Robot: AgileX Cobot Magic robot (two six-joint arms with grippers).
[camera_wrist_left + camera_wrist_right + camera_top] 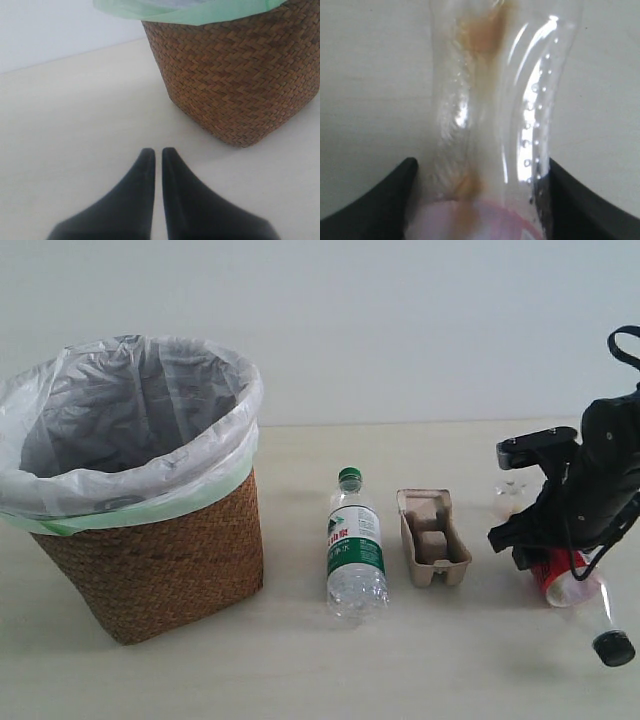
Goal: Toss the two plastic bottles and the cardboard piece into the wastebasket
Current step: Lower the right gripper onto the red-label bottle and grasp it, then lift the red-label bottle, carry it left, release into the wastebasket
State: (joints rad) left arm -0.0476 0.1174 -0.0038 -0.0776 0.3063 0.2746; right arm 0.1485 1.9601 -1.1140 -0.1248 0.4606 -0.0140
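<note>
The wicker wastebasket (150, 560), lined with a white bag (130, 410), stands at the left. To its right the green-capped bottle (355, 550) lies on the table, with the tan cardboard piece (432, 538) beside it. At the far right my right gripper (548, 558) is shut on the red-label bottle (590, 605), which tilts with its black cap (613, 648) down toward the front. In the right wrist view the fingers (555, 175) press both sides of this clear bottle (490, 115). My left gripper (158, 151) is shut and empty, well above the table near the wastebasket (240, 75).
The light table ends at a white wall at the back. The clear bottom end of the red-label bottle shows behind the right arm. Bare tabletop (75, 115) stretches in front of the left gripper.
</note>
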